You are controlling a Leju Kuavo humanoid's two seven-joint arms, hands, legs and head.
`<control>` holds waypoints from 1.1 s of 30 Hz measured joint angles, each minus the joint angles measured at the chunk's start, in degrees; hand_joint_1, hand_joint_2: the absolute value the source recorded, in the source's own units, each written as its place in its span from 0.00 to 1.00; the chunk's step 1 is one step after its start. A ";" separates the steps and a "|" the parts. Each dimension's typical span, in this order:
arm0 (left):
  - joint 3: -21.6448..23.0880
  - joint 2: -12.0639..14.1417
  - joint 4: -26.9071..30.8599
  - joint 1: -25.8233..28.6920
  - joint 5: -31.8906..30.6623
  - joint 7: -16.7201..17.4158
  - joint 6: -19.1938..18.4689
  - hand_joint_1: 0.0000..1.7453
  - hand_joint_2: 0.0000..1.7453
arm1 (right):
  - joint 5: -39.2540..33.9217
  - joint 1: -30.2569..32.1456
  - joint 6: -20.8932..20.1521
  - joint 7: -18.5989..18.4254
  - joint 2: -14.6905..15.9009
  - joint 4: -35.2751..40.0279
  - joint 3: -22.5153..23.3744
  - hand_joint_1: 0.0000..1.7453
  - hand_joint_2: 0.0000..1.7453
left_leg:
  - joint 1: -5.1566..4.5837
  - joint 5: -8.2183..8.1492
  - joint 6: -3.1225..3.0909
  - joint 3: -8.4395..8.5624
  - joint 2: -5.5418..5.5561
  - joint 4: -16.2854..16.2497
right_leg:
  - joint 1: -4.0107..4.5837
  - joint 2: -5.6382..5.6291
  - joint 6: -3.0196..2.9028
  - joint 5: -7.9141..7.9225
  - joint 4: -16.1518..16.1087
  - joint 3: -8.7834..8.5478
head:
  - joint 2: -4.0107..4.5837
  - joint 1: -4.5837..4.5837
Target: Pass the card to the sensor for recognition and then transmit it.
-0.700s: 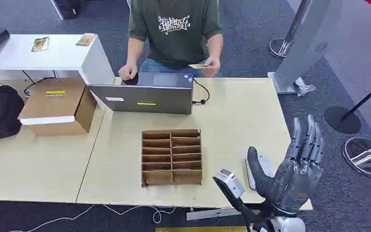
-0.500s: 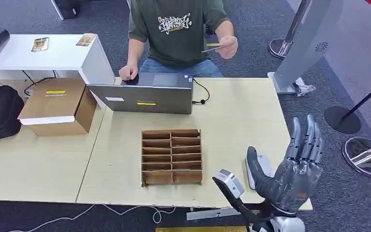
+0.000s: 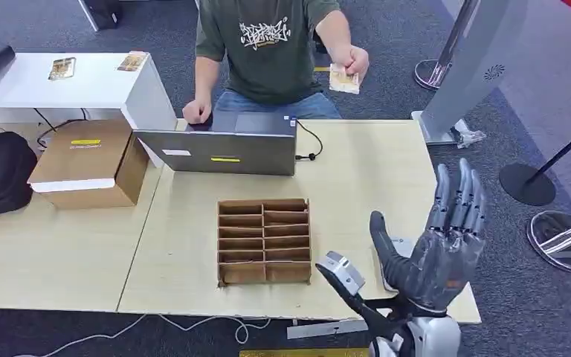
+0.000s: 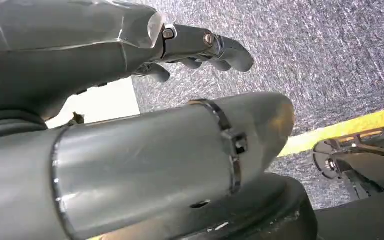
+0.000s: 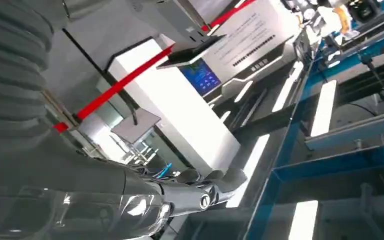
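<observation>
Pale wood-grain table (image 3: 386, 171) on speckled dark carpet; one person seated at its far side, holding out one card (image 3: 344, 78).

One right hand (image 3: 435, 249), glossy grey, raised over the table's near right corner, fingers straight and spread, empty. One left hand (image 4: 130, 45) over carpet, fingers loosely bent, holding nothing. Card pinched in the person's hand (image 3: 353, 59), well apart from both. One brown cardboard divider tray (image 3: 264, 240), two columns of slots. One grey laptop (image 3: 227, 145). One taped cardboard box (image 3: 89, 163).
</observation>
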State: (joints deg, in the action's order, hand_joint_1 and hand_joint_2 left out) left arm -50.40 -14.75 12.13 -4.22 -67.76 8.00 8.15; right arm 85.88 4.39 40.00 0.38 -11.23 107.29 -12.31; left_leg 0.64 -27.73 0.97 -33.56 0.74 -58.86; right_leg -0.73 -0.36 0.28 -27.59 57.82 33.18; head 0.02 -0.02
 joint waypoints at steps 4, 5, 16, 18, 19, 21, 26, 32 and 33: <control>0.00 0.00 0.00 -0.08 -0.72 0.02 -0.33 0.00 0.00 | -0.37 -5.95 -0.02 2.99 0.07 -5.71 0.09 0.00 1.00 | 0.00 0.02 0.01 0.05 -0.03 0.00 | 0.00 -0.02 0.00 0.03 0.01 -0.03 | -0.02 -0.02; 0.00 0.00 0.00 -0.10 -1.03 0.04 -0.39 0.00 0.00 | -0.44 -8.08 -0.02 3.32 0.04 -7.57 0.13 0.00 1.00 | 0.00 0.02 0.01 0.09 -0.06 0.00 | 0.00 -0.06 0.02 0.06 0.01 -0.05 | 0.00 -0.02; 0.07 -0.13 0.00 -1.58 -3.04 1.82 -2.34 0.00 0.00 | -2.47 -29.52 -0.04 2.73 -1.29 -32.22 0.07 0.00 1.00 | 0.01 0.15 0.08 0.09 -0.04 -0.02 | 0.00 -0.05 -0.07 0.17 0.06 -0.05 | 0.00 0.00; 0.07 -0.11 0.00 -1.86 -3.02 2.25 -2.76 0.00 0.00 | -2.64 -32.48 -0.04 2.75 -1.64 -36.39 -0.24 0.00 1.00 | 0.01 0.15 0.08 0.08 -0.03 -0.02 | 0.00 -0.04 -0.07 0.17 0.06 -0.05 | 0.00 0.00; 0.07 -0.07 0.00 -1.99 -3.02 2.38 -2.86 0.00 0.00 | -2.95 -33.66 -0.04 2.77 -1.88 -38.11 -0.44 0.00 1.00 | 0.01 0.15 0.08 0.08 -0.02 -0.02 | 0.00 -0.04 -0.07 0.17 0.06 -0.04 | 0.00 -0.02; 0.09 0.00 0.00 -2.10 -2.99 2.45 -3.04 0.00 0.00 | -2.89 -35.68 -0.02 2.79 -2.36 -40.88 -0.89 0.00 1.00 | 0.01 0.15 0.08 0.08 -0.02 -0.02 | 0.00 -0.04 -0.07 0.17 0.06 -0.04 | 0.00 -0.02; 0.09 0.07 0.00 -2.23 -2.89 2.64 -3.39 0.00 0.00 | -2.54 -38.20 0.02 2.68 -3.19 -44.89 -1.42 0.00 1.00 | 0.01 0.15 0.08 0.08 -0.01 -0.02 | 0.00 -0.04 -0.07 0.16 0.06 -0.03 | -0.02 0.00; 0.09 0.28 0.00 -2.33 -2.86 3.04 -3.91 0.00 0.00 | -2.38 -38.96 0.02 2.07 -3.26 -46.42 -1.60 0.00 1.00 | 0.00 0.15 0.08 0.08 -0.02 -0.02 | 0.00 -0.03 -0.07 0.16 0.05 -0.03 | 0.00 0.00; 0.09 0.33 0.00 -2.33 -2.86 3.08 -4.02 0.00 0.00 | -2.34 -38.97 0.02 2.01 -3.26 -46.57 -1.60 0.00 1.00 | 0.00 0.15 0.08 0.08 -0.02 -0.02 | 0.00 -0.03 -0.07 0.16 0.05 -0.03 | 0.00 0.00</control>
State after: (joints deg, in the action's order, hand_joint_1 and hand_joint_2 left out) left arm -50.31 -14.43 12.13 -6.55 -70.62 11.08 4.13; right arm 83.54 -34.59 40.02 2.38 -14.49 60.72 -13.90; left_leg 0.64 -27.57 1.05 -33.48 0.72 -58.89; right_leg -0.73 -0.39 0.20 -27.43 57.88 33.14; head 0.02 -0.02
